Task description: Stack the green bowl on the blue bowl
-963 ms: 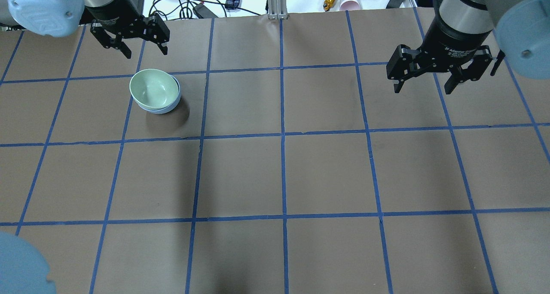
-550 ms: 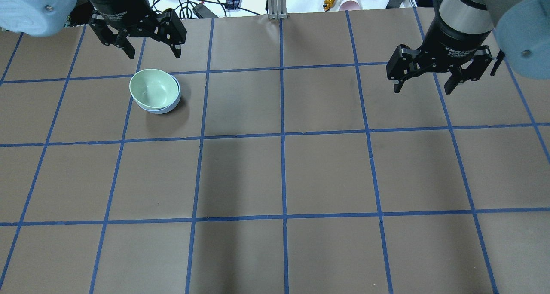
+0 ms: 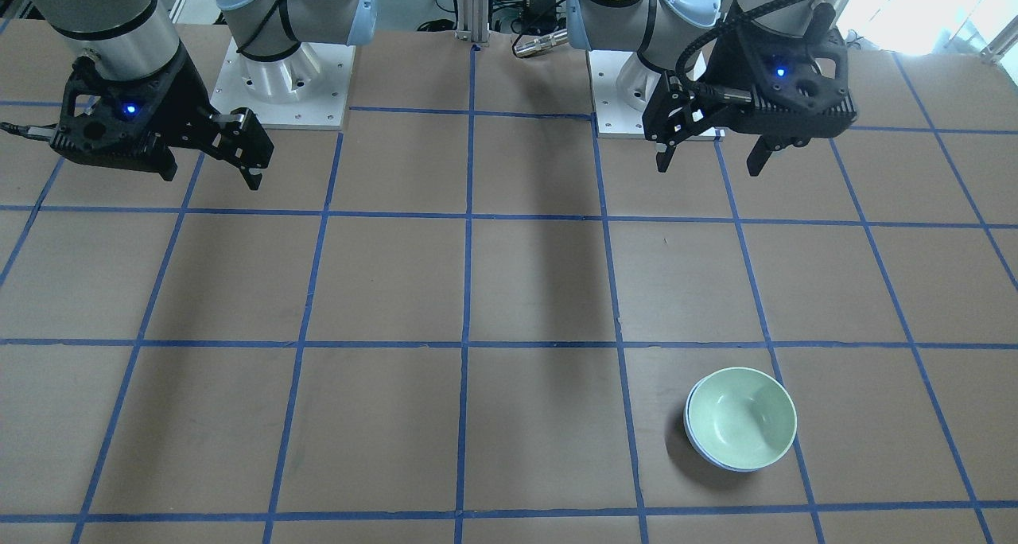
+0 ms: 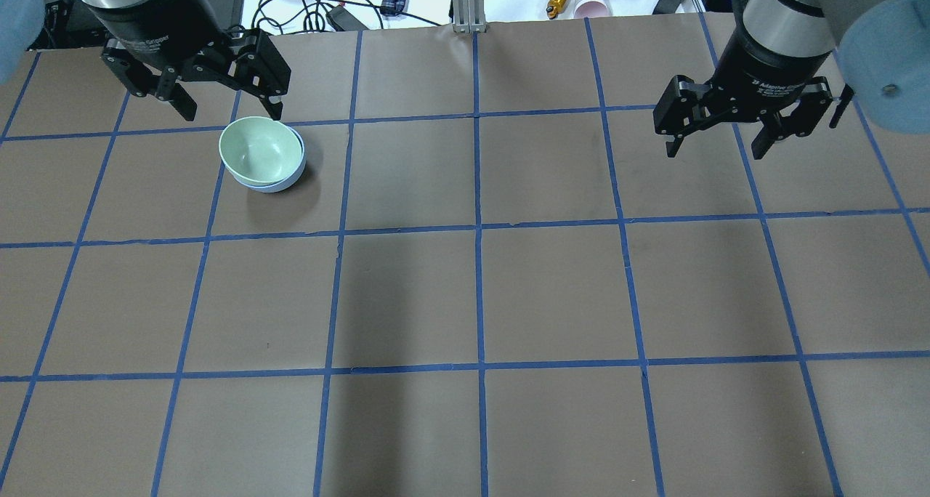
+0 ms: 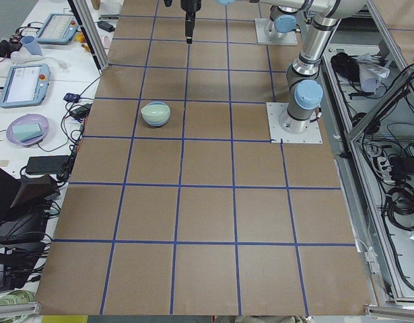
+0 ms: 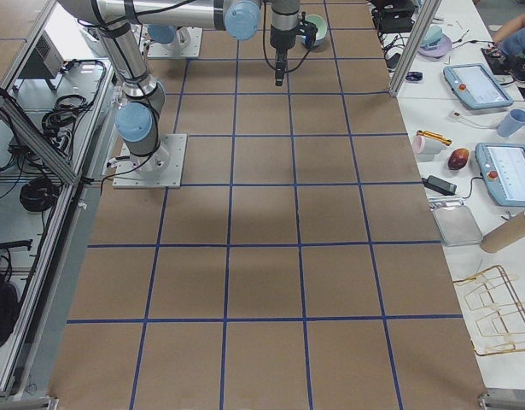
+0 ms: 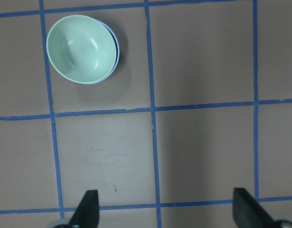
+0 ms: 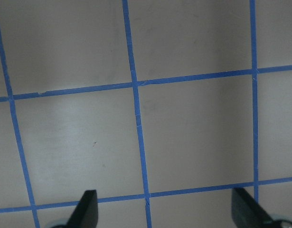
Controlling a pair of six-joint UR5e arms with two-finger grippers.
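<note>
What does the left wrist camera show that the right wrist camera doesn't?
Only the left wrist view shows the green bowl sitting inside the blue bowl, with the left gripper open and empty. Only the right wrist view shows the right gripper, also open, with no bowl in sight. Both show the brown table with blue tape lines.

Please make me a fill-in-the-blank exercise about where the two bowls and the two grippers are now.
1. The green bowl and the blue bowl form one stack; the ____ one is on top.
2. The left gripper and the right gripper are both ____, holding nothing.
3. The bowls stand nearer the ____ one.

Missing words: green; open; left.
</note>
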